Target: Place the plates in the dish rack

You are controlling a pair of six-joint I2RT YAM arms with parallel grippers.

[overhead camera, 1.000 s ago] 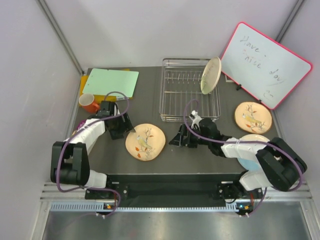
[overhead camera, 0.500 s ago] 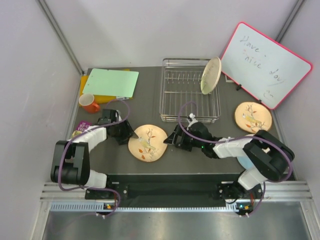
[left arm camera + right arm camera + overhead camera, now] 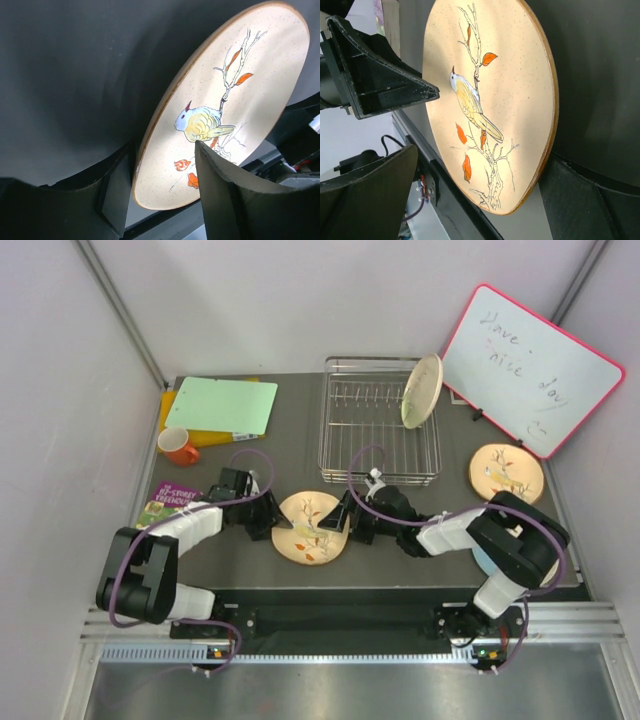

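Note:
A peach plate (image 3: 312, 527) with a bird drawing lies near the table's front edge between my two grippers. My left gripper (image 3: 268, 516) is open at the plate's left rim. In the left wrist view the plate (image 3: 240, 65) has its rim between the spread jaws of that gripper (image 3: 164, 150). My right gripper (image 3: 346, 516) is open at the plate's right rim. In the right wrist view the plate (image 3: 510, 85) fills the gap of that gripper (image 3: 482, 160). A yellow-green plate (image 3: 422, 390) stands in the dish rack (image 3: 370, 440). A second peach plate (image 3: 506, 474) lies at the right. A light blue plate (image 3: 479, 561) is mostly hidden under my right arm.
A pink-framed whiteboard (image 3: 530, 365) leans at the back right. A green board (image 3: 222, 405) and an orange mug (image 3: 178, 446) are at the back left. A purple booklet (image 3: 165, 502) lies by my left arm. The table's front edge is just beyond the front plate.
Both grippers have closed in on the front peach plate, the left moving right and the right moving left. The plate has shifted right and toward the front edge.

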